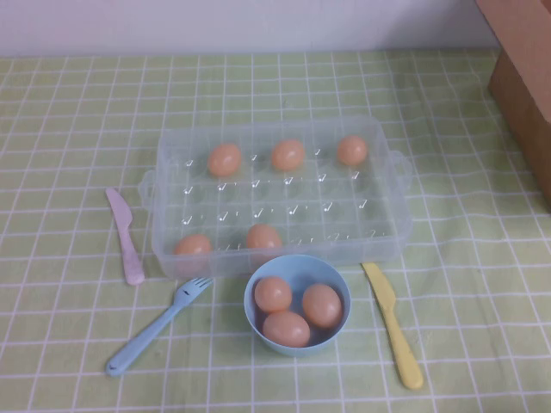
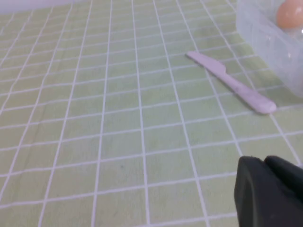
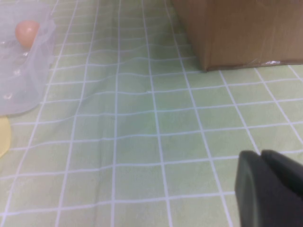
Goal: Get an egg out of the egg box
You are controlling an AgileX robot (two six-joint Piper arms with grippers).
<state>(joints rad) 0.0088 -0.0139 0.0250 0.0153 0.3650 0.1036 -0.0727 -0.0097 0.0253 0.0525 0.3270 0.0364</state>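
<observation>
Five eggs sit in the egg box [image 1: 392,224]: three along the far row, two in the near row. The near one, the egg [image 1: 263,237], lies just behind the bowl [image 1: 255,317], which holds three more. A pink knife [image 1: 126,237] lies left of the box, a blue fork [image 1: 155,327] near the bowl, a yellow knife [image 1: 393,324] to the right, a cardboard box [image 1: 525,86] far right.

Neither arm shows from above. The left gripper [image 2: 270,194] hangs low over the counter [image 1: 69,129] beside the pink knife; the right gripper [image 3: 270,189] hangs near the cardboard. Both grippers' fingers are clenched on nothing.

A smooth egg could slip from a light pinch, and reaching in could nudge the light box into the bowl
</observation>
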